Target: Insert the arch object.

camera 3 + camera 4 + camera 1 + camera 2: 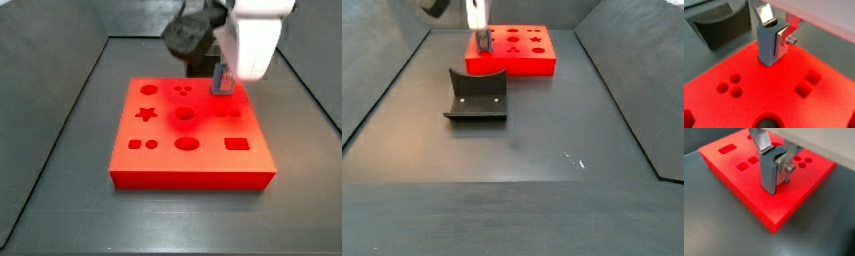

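My gripper (775, 27) is shut on the arch object (767, 46), a blue-grey block held upright with its semicircular notch between the silver fingers (767, 15). It shows the same way in both wrist views: gripper (775, 155), arch object (768, 175). The block's lower end meets the top of the red board (764, 90) near one corner; I cannot tell whether it sits in a recess. In a side view the gripper (225, 75) holds the block (223, 84) over the board's (187, 155) far right part. It also shows in a side view (478, 40).
The red board (757, 198) has several shaped recesses: round holes (729, 84), rectangles (806, 84), a star (147, 114). The dark fixture (476, 95) stands on the grey floor in front of the board (523, 62); it also shows in a wrist view (717, 27). Dark walls enclose the floor.
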